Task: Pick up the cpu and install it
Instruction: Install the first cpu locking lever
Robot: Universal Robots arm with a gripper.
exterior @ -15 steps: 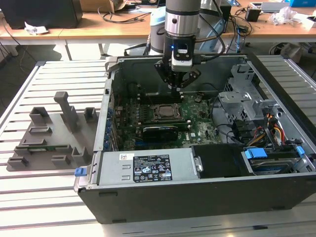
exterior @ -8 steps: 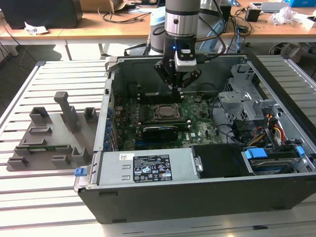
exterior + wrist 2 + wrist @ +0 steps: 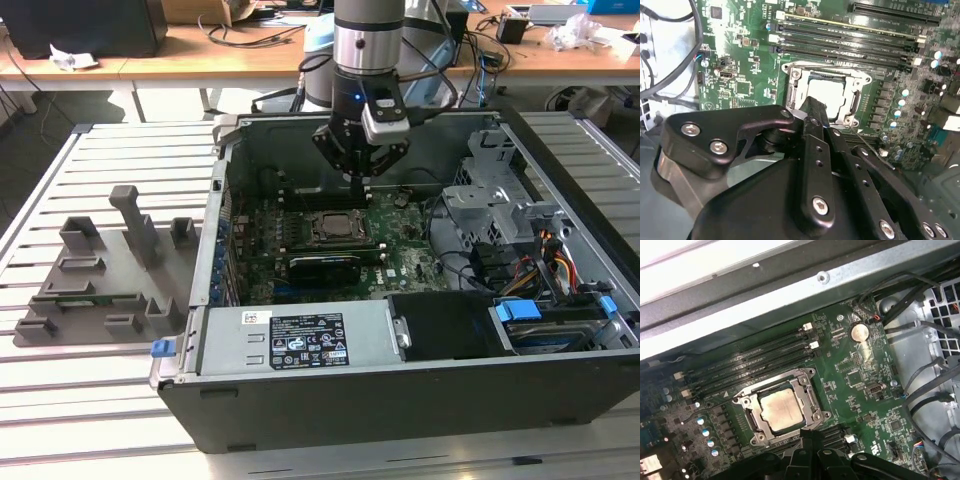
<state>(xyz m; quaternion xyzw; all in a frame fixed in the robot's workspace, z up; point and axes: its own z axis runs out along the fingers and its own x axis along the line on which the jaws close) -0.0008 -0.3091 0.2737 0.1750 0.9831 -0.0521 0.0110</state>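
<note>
Across the top of the exterior view we see a long wooden desk strewn with cables, with a black box at the upper left. Dark grey floor shows beneath. A slatted metal bench spans the lower frame.

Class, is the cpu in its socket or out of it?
In. The cpu lies flat inside the metal socket frame on the motherboard, seen in both wrist views.
</note>
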